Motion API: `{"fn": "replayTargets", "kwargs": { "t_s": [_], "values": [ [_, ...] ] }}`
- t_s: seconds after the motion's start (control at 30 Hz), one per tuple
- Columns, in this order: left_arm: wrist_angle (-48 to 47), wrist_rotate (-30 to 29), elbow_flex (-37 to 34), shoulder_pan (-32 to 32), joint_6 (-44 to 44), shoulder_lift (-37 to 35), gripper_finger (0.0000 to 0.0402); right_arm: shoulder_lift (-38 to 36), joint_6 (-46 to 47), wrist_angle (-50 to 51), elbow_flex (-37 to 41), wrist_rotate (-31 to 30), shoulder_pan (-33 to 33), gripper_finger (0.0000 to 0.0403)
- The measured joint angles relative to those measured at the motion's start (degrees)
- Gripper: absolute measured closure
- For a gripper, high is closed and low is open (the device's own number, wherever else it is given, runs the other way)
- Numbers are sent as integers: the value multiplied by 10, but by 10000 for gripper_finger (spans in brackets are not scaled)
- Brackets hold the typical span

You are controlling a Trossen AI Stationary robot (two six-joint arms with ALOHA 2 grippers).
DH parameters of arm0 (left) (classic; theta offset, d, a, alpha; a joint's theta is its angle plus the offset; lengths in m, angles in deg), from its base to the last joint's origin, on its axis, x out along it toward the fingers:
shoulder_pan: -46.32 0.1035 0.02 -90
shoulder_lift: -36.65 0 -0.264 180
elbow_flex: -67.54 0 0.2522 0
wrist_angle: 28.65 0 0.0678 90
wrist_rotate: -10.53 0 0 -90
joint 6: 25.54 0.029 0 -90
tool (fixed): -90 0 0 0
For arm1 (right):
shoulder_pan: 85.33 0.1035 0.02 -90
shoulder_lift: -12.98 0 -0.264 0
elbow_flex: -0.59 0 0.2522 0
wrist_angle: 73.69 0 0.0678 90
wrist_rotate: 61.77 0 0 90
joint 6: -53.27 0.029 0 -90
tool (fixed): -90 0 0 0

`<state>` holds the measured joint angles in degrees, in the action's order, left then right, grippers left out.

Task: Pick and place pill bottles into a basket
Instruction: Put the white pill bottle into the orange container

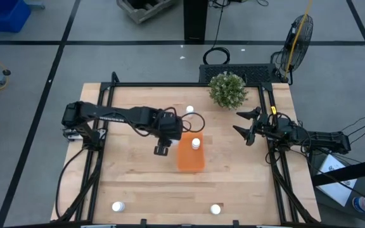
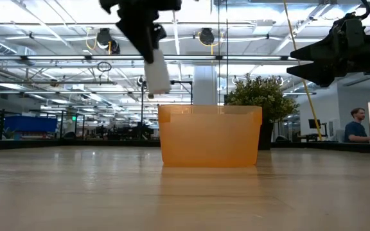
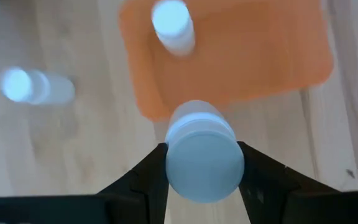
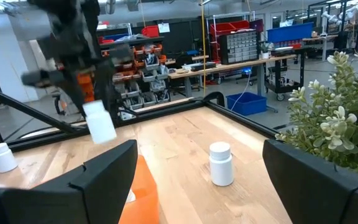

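A pale wooden desk (image 1: 138, 171) framed by black rails stands on a grey floor marked with dark lines; beyond it the low view shows a bright hall with ceiling lights, shelving and a seated person (image 2: 358, 125) at the far right. A green plant (image 1: 227, 89) sits at the desk's far edge, right of centre.

The orange tray (image 1: 190, 158) lies at mid-desk with one pill bottle (image 1: 196, 144) standing upright in its far end. Another bottle (image 1: 189, 109) stands on the wood beyond the tray, near the plant, and two more stand along the near edge, one at the left (image 1: 117, 206) and one right of centre (image 1: 215, 209).

The left hand (image 1: 162, 148) hangs above the desk just left of the tray, its fingers clamped on the sides of a fifth bottle (image 3: 202, 151), cap toward the wrist camera. In the low view that held bottle (image 2: 157, 72) hangs clear of the desk, tilted, above the tray's left rim.

The right hand (image 1: 246, 125) waits at the desk's right side, beside the plant, its fingers spread wide and holding nothing.
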<state>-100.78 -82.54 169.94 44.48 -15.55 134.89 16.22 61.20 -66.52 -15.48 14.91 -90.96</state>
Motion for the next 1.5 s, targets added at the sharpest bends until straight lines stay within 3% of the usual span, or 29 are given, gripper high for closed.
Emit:
{"fn": "replayTargets", "kwargs": {
  "t_s": [0.37, 0.87, 1.5],
  "values": [
    [45, 26, 16, 35, 24, 2, 242, 0, 4, 0, 0, -1, 0, 64],
    [51, 79, 16, 41, 54, 115, 242, 0, 4, 1, 0, -1, 0, 64],
    [53, 60, 16, 41, 49, 159, 242, 0, 4, 4, 0, -1, 0, 64]
  ]
}}
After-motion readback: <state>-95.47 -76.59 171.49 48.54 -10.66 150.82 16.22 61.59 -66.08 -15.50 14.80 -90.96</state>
